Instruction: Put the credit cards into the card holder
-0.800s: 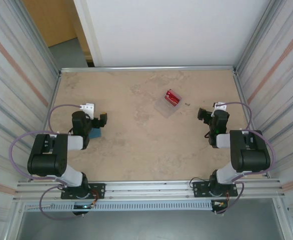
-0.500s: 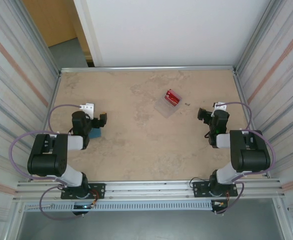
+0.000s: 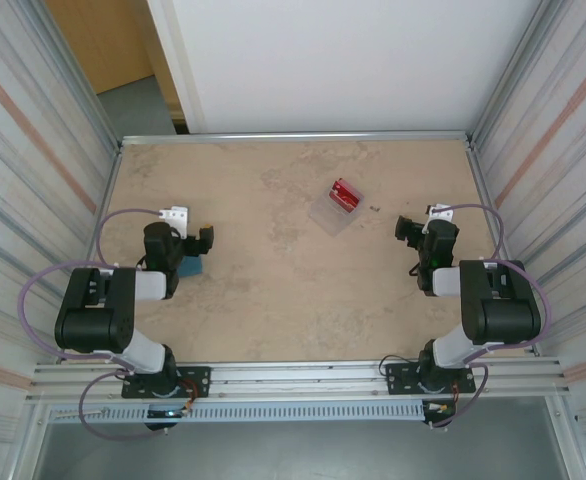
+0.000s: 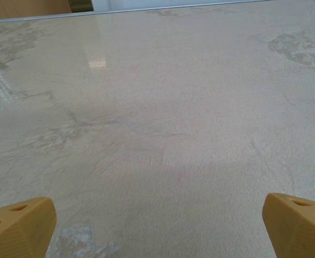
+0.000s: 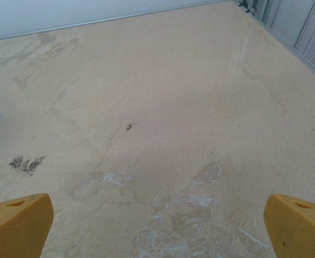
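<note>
Top view: 2 or more red credit cards (image 3: 346, 194) lie at the far end of a clear case (image 3: 330, 215). The teal card holder (image 3: 190, 267) sits just beside the left gripper (image 3: 205, 243).
Left wrist: its 2 fingertips (image 4: 19, 221) are spread wide, gripping nothing.
Right wrist: the right gripper (image 5: 157, 226) is equally wide and empty.

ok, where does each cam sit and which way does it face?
Top: above and behind the bases, looking down on table, cards and holder; left arm and right arm show.
Left wrist: low on the left gripper, facing the far rail; open fingertips in the bottom corners.
Right wrist: likewise on the right gripper, facing the far rail and right wall.
Shared: table, far rail.
</note>
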`<state>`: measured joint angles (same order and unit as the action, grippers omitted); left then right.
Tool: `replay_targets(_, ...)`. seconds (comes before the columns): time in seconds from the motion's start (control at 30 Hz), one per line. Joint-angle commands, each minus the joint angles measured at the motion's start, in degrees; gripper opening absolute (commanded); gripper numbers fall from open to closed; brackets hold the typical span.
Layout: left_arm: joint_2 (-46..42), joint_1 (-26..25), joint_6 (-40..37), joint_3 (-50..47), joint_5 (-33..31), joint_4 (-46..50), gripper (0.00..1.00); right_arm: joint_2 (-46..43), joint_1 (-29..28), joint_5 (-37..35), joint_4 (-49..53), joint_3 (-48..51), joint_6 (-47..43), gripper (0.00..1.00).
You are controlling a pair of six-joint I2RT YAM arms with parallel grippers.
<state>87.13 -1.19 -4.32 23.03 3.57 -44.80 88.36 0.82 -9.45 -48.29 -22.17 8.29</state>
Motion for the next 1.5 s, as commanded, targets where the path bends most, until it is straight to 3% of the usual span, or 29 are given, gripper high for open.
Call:
replay_targets(0.0,0.0,0.4,-0.4,0.4,0.9,-1.7,0.99,-0.2,-0.1,-1.5,-0.2,0.2,-1.1,0.99)
replay_targets(0.43,-1.0,0.1,-0.6,1.0,0.3,0.3,0.98,-0.3,0.0,-1.0,-0.1,0.3,-0.9,0.99)
replay_targets(0.6,-8.2,0.7,0.2,10.8,0.1,22.3,0.99,-3.8,-3.3,-7.5,0.0,1.2,-3.3,0.99)
replay_targets(0.73,-11.8,1.4,2.9,22.6,-1.1,45.5,0.99,-14.3,-4.6,-10.2,21.0,-4.5,0.4,0.99)
replay_targets(0.8,-12.8,2.4,9.6,29.8,-2.3,59.4,0.99,-19.4,-5.3,-9.9,28.4,-6.3,0.7,0.99)
replay_targets(0.97,-16.9,5.5,22.0,35.0,-0.4,74.5,0.99,-28.6,-6.0,-8.6,45.0,-12.0,3.4,0.99)
replay_targets(1.1,-17.8,8.9,28.7,34.2,2.9,77.9,0.99,-34.6,-6.0,-5.6,52.9,-14.6,3.6,0.99)
replay_targets(1.47,-17.2,20.7,44.9,22.1,16.4,72.6,0.99,-49.3,-5.5,1.5,70.9,-18.8,-3.0,0.99)
